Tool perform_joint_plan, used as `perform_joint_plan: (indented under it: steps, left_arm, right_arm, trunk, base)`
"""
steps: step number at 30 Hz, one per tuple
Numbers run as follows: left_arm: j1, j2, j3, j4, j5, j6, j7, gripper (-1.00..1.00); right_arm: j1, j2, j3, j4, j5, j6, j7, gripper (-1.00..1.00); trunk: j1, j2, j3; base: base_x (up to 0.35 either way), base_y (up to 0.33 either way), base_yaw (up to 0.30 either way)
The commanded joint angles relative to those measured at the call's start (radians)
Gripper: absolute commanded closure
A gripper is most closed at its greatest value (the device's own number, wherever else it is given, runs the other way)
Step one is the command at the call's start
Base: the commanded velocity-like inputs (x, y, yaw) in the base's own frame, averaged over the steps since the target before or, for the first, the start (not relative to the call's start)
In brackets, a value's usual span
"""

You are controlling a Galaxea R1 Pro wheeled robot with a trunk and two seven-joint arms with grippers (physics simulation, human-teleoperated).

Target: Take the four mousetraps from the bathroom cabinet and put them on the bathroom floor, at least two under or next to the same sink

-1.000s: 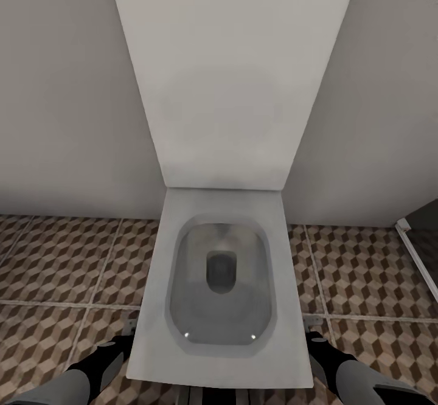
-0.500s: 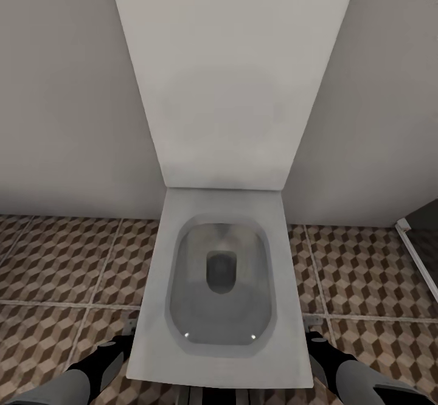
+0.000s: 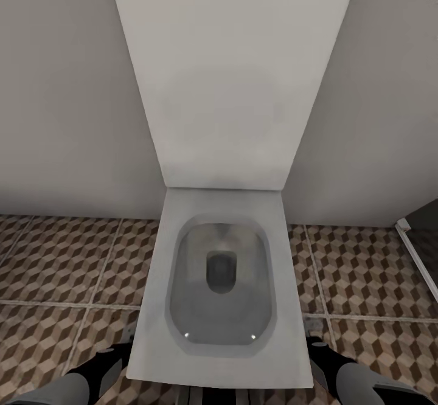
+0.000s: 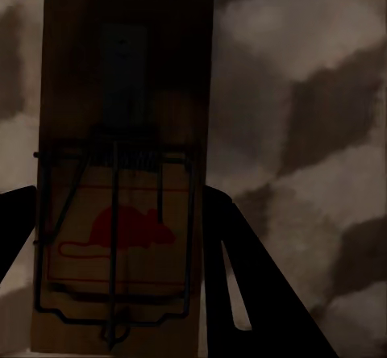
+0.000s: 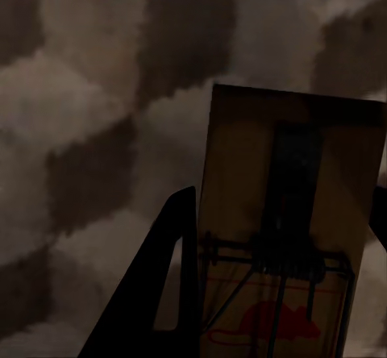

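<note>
A pale grey wall [image 3: 67, 89] rises behind a white square toilet [image 3: 222, 283], and a tall white panel [image 3: 228, 70] stands upright directly above the toilet's back edge, widening toward the top of the head view. The bathroom floor [image 3: 55, 271], tiled in a brown-and-beige cube pattern with pale grout lines, spreads out on both sides of the toilet. At the far right of the toilet, a white strip and a dark grey pane [image 3: 423, 235] cut across the tiles. The toilet's bowl is open, with a darker oval drain in the middle of its grey basin. The robot's two arms reach down beside the toilet's near corners, the left arm [image 3: 91, 371] by the near left corner and the right arm [image 3: 340, 371] by the near right corner. In the left wrist view, the left gripper [image 4: 121, 213] is closed on a mousetrap [image 4: 121, 172], its dark fingers [image 4: 242, 277] pressed against the board's long edges; the wooden board shows its wire frame and a red mouse mark, with the cube-patterned tiles close behind it. In the right wrist view, the right gripper [image 5: 282, 237] likewise clamps a second mousetrap [image 5: 286, 237], one dark finger [image 5: 165, 285] lying along the board's edge, above the same patterned tiles.
</note>
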Motion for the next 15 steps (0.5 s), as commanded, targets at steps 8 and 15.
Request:
perform_joint_plan:
  steps: [8,15]
  left_arm:
    - [0.000,0.000,-0.008,0.004,0.008,0.002,-0.002,1.00]
    - [0.000,0.001,-0.008,0.010,0.008,0.000,-0.003,1.00]
  right_arm:
    - [0.000,0.000,-0.008,0.019,0.009,-0.026,-0.002,1.00]
    - [0.000,0.000,-0.008,0.020,0.009,-0.027,-0.002,1.00]
  trunk:
    - [0.000,0.000,-0.001]
    - [0.000,0.000,-0.001]
  base:
    - [0.000,0.000,0.000]
    - [0.000,0.000,0.000]
